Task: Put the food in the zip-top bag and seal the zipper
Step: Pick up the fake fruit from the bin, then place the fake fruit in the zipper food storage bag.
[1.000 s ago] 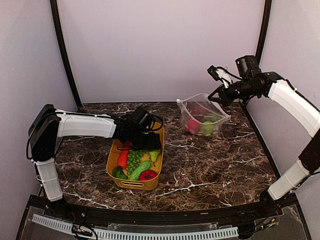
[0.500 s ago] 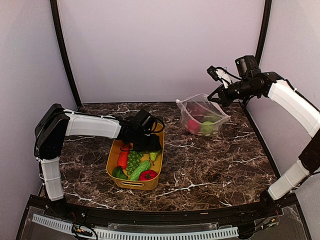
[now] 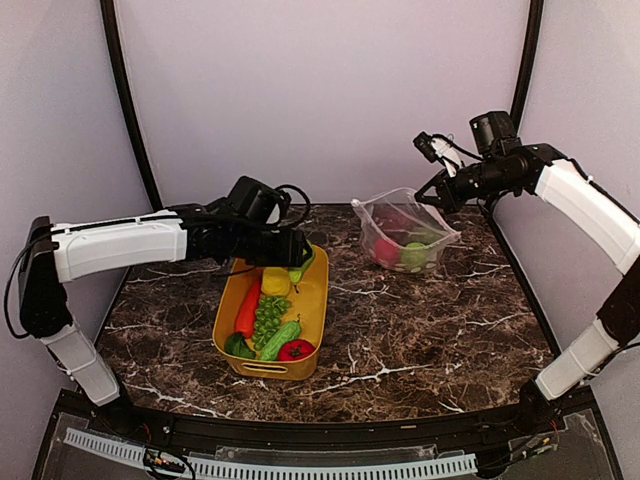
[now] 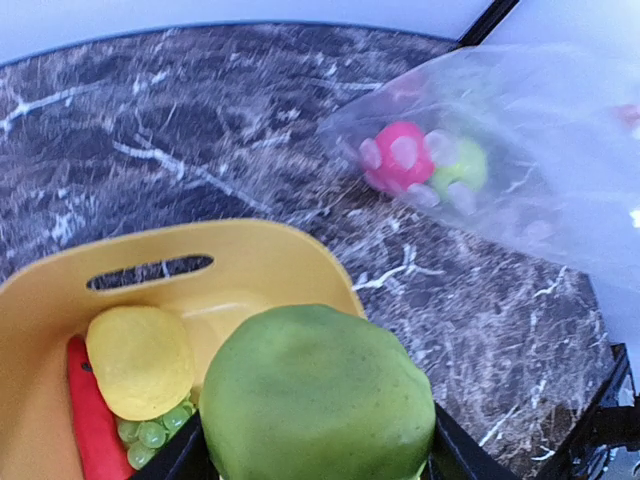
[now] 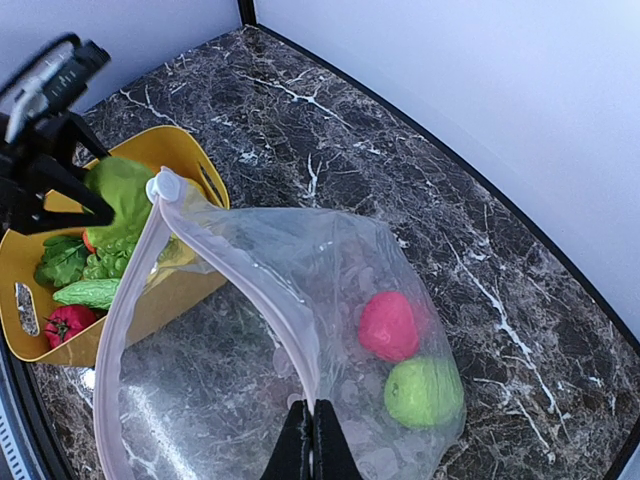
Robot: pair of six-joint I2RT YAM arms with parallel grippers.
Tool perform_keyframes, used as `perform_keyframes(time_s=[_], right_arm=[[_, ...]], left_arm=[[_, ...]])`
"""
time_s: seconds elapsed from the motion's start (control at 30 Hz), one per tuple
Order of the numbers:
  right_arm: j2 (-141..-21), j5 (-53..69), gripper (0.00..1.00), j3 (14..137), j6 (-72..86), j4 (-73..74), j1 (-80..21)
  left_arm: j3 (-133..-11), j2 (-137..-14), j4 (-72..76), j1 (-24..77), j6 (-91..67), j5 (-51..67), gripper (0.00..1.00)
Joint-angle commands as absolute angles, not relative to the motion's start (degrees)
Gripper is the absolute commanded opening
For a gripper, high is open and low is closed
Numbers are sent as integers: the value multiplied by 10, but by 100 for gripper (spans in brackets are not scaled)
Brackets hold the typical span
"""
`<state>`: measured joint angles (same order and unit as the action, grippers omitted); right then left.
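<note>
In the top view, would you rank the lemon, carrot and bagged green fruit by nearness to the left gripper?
1. Lemon, in the tub by the left gripper holding the pear.
2. Carrot, tub's left side.
3. Green fruit, in the bag, right.

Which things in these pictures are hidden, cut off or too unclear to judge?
- Left wrist view: the pear hides part of the tub; the lower edge cuts the pear off.
- Top view: the left gripper covers most of the pear.
- Right wrist view: the bag veils part of the tub.
- Left wrist view: the right edge cuts the bag off.
</note>
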<state>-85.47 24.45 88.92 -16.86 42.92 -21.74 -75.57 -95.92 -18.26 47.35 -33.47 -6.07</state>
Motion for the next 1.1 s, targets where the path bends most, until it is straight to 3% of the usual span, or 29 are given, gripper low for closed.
perform_keyframes(time_s=[0.0, 0.13, 0.33, 0.57, 1.07], right_arm=[[-863, 251, 0, 894, -166, 424, -222], [-866, 255, 0, 895, -163, 424, -222], [-871, 264, 0, 895, -158, 423, -222], [-874, 266, 0, 897, -154, 423, -222], [-885, 286, 0, 930, -129, 446, -222]], left_arm=[[-734, -880, -116, 470, -244, -29, 46], [-730, -833, -4, 479, -223, 66, 45], [-734, -862, 195, 509, -245, 164, 44], [-755, -938, 388, 561, -219, 101, 43], [-849, -1126, 431, 596, -123, -24, 39]])
